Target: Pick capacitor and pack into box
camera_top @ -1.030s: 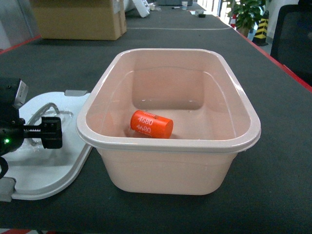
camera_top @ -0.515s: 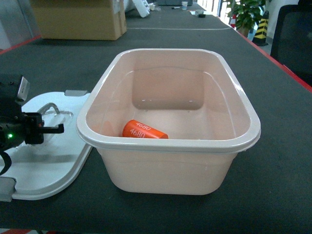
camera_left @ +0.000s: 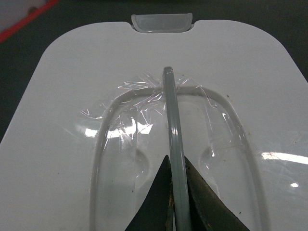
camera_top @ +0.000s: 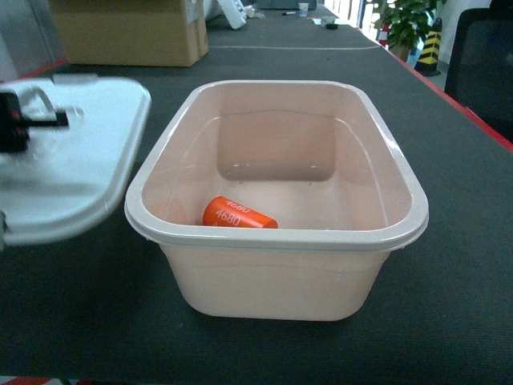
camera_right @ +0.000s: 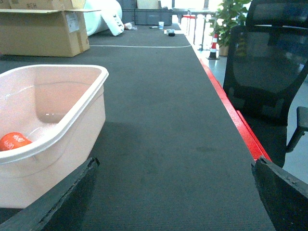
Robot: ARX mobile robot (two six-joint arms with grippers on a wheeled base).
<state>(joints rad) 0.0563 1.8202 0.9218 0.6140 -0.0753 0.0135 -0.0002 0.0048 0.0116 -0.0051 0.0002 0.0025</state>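
The table [camera_top: 449,265], a dark grey mat surface with a red edge, carries the box. On it stands the box [camera_top: 276,241], open-topped and upright, to the right of the left gripper [camera_top: 24,124] in the head view and just left of the right gripper [camera_right: 173,197] in the right wrist view. The lid [camera_top: 80,160] is off the table and raised to about rim height, clear of the box and left of it, hanging from the left gripper. The left wrist view shows that gripper's 2 dark fingers [camera_left: 154,204] pressed together on the lid's grey handle bar [camera_left: 172,139], with the clasp [camera_left: 161,22] at the far edge, directly ahead of the fingers. The right gripper shows 2 fingertips set wide apart at the bottom corners of its own view, holding nothing, near the box's right wall. The capacitor [camera_top: 239,215] lies on its side on the box floor against the near wall, well right of the left gripper; it is already packed. Assessment: the step in hand is closing the box. The next move calls for carrying the lid rightward until it sits square over the rim, levelling it, then lowering it so the clasp end meets the rim evenly. The single narrow grip on the handle bar may let the lid tilt or swing.
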